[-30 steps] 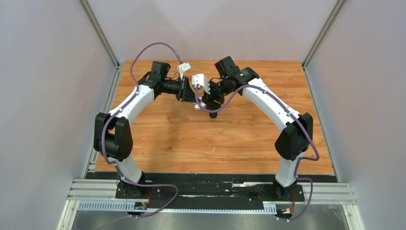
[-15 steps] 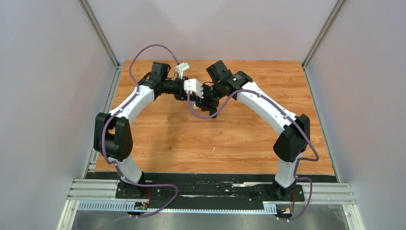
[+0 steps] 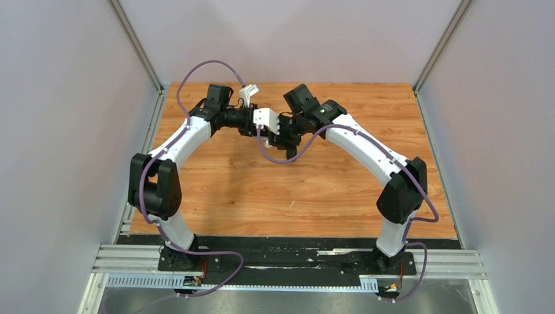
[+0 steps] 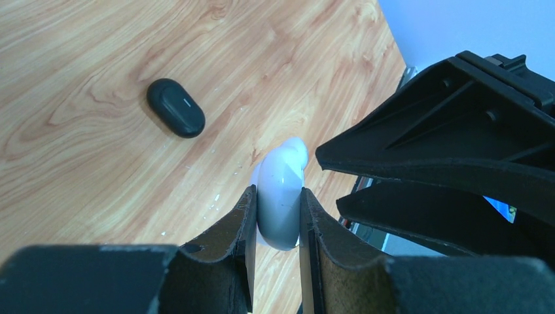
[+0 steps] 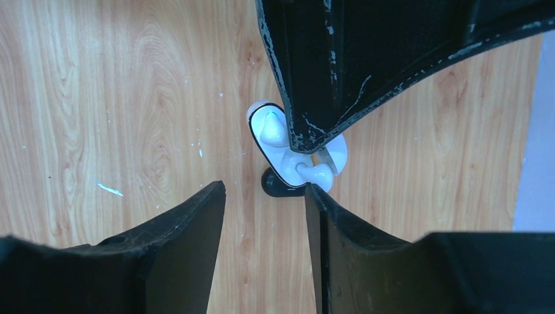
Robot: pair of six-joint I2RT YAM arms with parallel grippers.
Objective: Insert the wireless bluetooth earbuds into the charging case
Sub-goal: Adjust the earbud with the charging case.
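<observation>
Presently both arms meet over the wooden worktop (image 3: 294,190), close to its far edge and about midway between its left and right edges. The left gripper (image 4: 275,194) is clamped on a white, glossy, rounded charging case (image 4: 283,163), one black finger pressed flat against each side of it. From the right wrist camera the case is seen with its open face towards the lens. Two small white earbuds (image 5: 273,128) lie in it, one at the end nearer the worktop's left edge and one at the opposite end. The left gripper's finger covers part of the case's rim. The case hangs well above the wood.

The right gripper (image 5: 265,188) has its jaws apart with nothing between them. The tip of one finger (image 5: 314,196) sits just beside the nearer white earbud, and contact cannot be confirmed.

A black oval pod with a short pale mark on its top (image 4: 175,116) lies flat on the worktop, near the white case but apart from both grippers.
</observation>
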